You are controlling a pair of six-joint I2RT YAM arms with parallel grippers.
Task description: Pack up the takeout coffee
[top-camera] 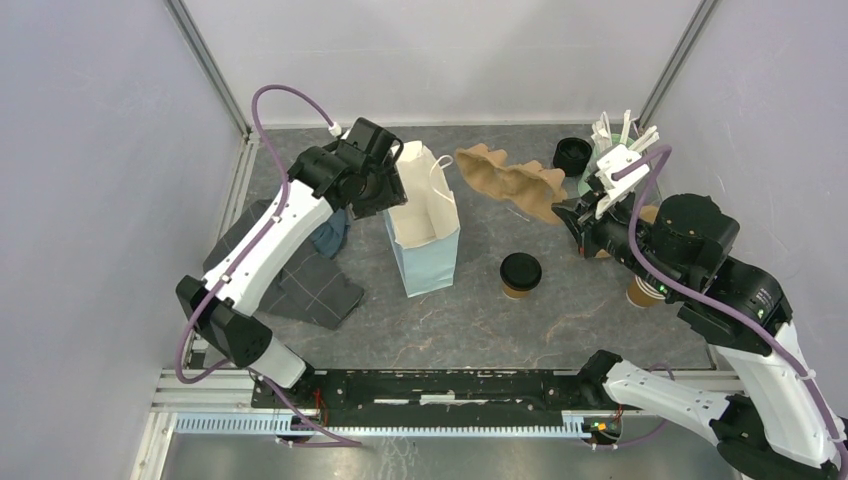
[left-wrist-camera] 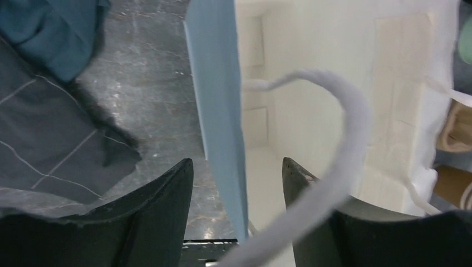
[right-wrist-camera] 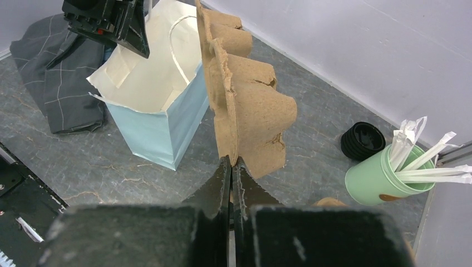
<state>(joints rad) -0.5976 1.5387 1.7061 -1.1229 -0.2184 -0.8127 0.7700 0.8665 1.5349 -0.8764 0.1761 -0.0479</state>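
One takeout coffee (top-camera: 520, 272) is standing at the centre of the overhead view, and one light-blue paper bag (top-camera: 428, 230) is standing just left of it. One pulp cup carrier (top-camera: 512, 182) is showing at upper centre. Two cloths are lying at the left: one dark grey checked cloth (top-camera: 305, 290) and one teal cloth (top-camera: 330, 240). One stack of black lids (top-camera: 572, 155) and one green cup (right-wrist-camera: 384, 178) of white wrapped sticks (right-wrist-camera: 431, 178) (too bunched to count) are sitting at upper right. One stack of lidless paper cups (top-camera: 643, 292) is peeking out at right, its number hidden.
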